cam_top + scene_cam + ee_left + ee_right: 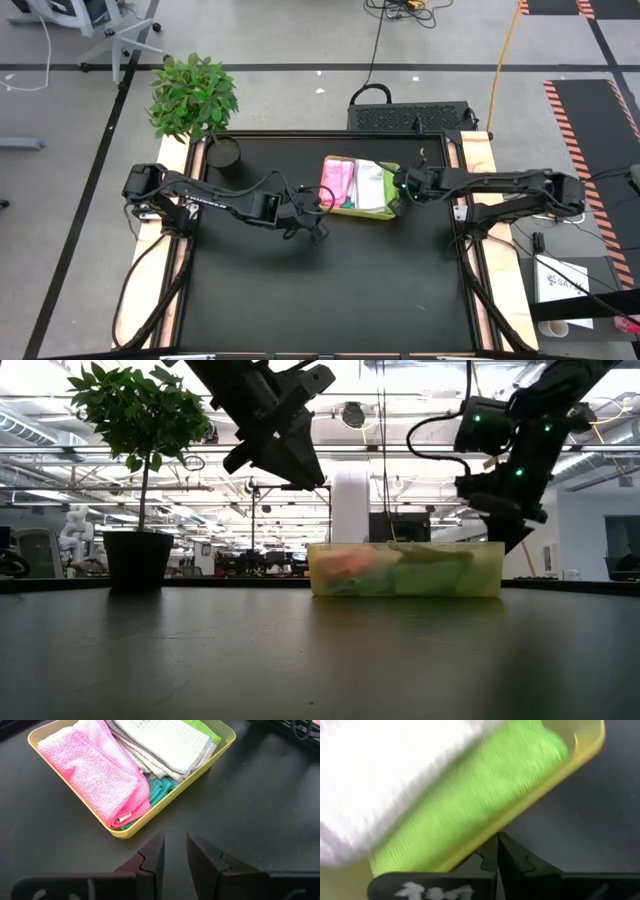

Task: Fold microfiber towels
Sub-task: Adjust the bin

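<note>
Teal towel [161, 790] mostly buried; tray [210, 759] corner cropped

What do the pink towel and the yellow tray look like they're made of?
The pink towel looks like soft microfiber cloth: a fuzzy, matte pile with a stitched hem, folded over. The yellow tray appears to be rigid plastic, smooth and slightly glossy; from table height its wall looks translucent, with the cloth colours showing through.

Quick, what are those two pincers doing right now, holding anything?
Left pincer: slightly open, empty, above the table near the tray.
Right pincer: shut, holding nothing, at the tray's rim beside the lime green towel.
</note>
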You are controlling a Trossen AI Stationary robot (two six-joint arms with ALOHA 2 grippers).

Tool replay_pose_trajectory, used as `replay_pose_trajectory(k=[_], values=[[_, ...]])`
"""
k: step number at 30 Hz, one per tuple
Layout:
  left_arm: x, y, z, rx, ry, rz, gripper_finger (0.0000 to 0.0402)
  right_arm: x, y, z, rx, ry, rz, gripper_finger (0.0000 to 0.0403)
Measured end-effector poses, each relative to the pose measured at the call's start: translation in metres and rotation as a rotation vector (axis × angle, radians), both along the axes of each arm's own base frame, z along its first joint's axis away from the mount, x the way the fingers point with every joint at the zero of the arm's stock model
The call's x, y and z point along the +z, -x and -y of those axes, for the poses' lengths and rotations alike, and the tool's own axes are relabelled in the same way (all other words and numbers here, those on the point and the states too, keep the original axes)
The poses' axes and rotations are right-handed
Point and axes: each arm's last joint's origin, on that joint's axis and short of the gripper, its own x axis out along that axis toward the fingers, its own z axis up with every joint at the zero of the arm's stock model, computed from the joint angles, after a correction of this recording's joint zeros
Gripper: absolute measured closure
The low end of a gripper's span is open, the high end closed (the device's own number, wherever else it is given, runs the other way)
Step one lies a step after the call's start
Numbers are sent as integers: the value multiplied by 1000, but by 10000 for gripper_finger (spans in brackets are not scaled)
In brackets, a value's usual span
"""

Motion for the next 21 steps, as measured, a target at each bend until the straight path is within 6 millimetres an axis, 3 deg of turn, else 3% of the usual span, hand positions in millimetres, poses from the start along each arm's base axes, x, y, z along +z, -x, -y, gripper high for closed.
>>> replay_pose_trajectory(k=[10, 21], values=[[0, 0, 0, 0, 1, 0, 321, -2, -15, 20, -7, 97, 160, 403], [0, 0, 0, -4, -1, -2, 321, 4, -15, 40, 5, 172, 223, 403]])
